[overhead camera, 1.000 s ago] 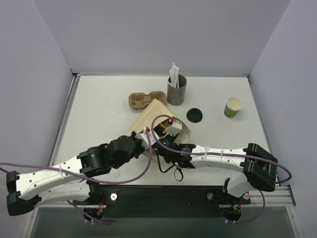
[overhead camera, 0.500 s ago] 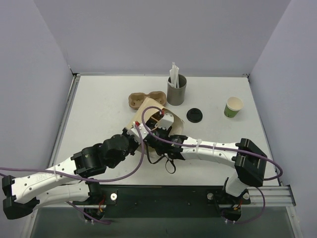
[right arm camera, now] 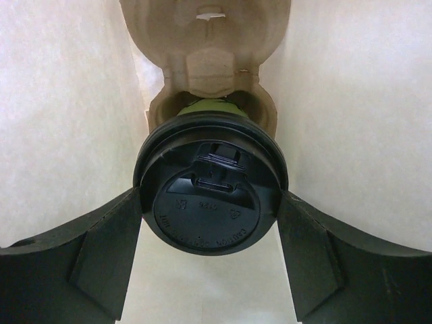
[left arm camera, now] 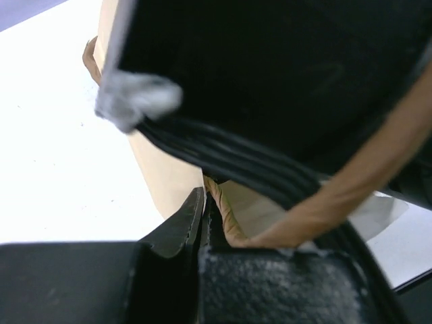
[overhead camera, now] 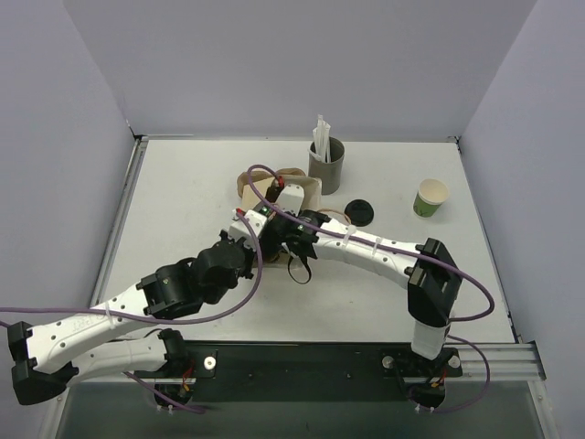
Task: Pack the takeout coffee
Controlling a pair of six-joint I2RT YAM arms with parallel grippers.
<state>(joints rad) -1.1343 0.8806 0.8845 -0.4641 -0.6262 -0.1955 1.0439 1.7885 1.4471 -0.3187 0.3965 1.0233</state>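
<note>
While your left pincer (left arm camera: 204, 202) is pressing its fingers together on a fold of the paper bag's (left arm camera: 158, 162) edge, it is probably holding the mouth up for the other arm. Moving slightly left, your right pincer (right arm camera: 210, 202) is reaching inside that bag, with pale paper walls on either side. Its fingers are pinching the black lid of the coffee cup (right arm camera: 210, 196) from left and right.

You are looking straight onto the lid, so the cup's long axis is running directly away from the wrist, along the line of reach. The green body is pointing into a pocket of the pulp tray (right arm camera: 209, 64) just beyond. Whether the base is fully seated, you cannot tell.

Your right arm is the one on the cup; the left is only gripping paper. Any push or release is likely turning on that in-line axis, and sideways drift is risking the bag walls.

Farther right on the surface (overhead camera: 183, 206), a loose lid (overhead camera: 359, 212) is lying well apart from an open green cup (overhead camera: 430, 197), both outside the bag.
</note>
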